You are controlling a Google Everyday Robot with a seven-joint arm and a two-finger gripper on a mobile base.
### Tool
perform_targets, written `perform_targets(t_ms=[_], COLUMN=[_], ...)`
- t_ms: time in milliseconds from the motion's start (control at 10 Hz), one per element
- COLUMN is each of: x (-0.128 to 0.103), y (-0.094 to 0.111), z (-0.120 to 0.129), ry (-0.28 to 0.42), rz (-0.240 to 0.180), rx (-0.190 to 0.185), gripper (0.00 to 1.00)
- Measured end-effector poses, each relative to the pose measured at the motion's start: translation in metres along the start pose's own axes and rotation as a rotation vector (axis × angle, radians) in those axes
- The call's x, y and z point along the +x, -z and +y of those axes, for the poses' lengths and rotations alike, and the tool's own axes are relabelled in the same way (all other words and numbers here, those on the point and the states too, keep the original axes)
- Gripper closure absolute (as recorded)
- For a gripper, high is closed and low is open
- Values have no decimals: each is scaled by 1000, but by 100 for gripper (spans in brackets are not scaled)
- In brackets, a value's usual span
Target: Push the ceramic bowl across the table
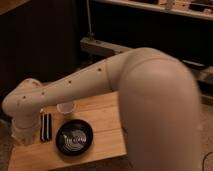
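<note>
Jaws clenched, hidden under the cream wrist [25, 131] at the scene's left; the wide black ceramic bowl with white rings [74, 138] lies to their right, near the front edge of the light wooden plank bench [106, 125], so a push would probably run rightward.

The ceramic bowl [74, 138], black with white rings inside, is seen resting on the light wooden worktop [105, 117] near its front edge. A small translucent cup [65, 107] is set just behind it, and two dark slim objects [45, 126] are laid just to its left. The gripper [25, 134], closed, is held well above the worktop's left end beside the dark slim objects, apart from the bowl. The cream arm [85, 82] is stretched above the worktop's back.
</note>
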Motion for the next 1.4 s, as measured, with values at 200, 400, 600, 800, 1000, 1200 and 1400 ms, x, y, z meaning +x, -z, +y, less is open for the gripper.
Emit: perform_targets(t_ms=[200, 400, 600, 800, 1000, 1200, 1400], x=[-7, -3, 3, 8, 10, 11, 11], y=[-18, -43, -54, -57, -66, -72, -78], z=[5, -12, -29, -37, -36, -42, -44], ry=[54, 77, 68, 70, 69, 57, 49], rz=[22, 53, 66, 66, 63, 60, 56], rx=[-30, -38, -43, -43, -28, -20, -8], gripper=[100, 100, 100, 100, 100, 100, 100])
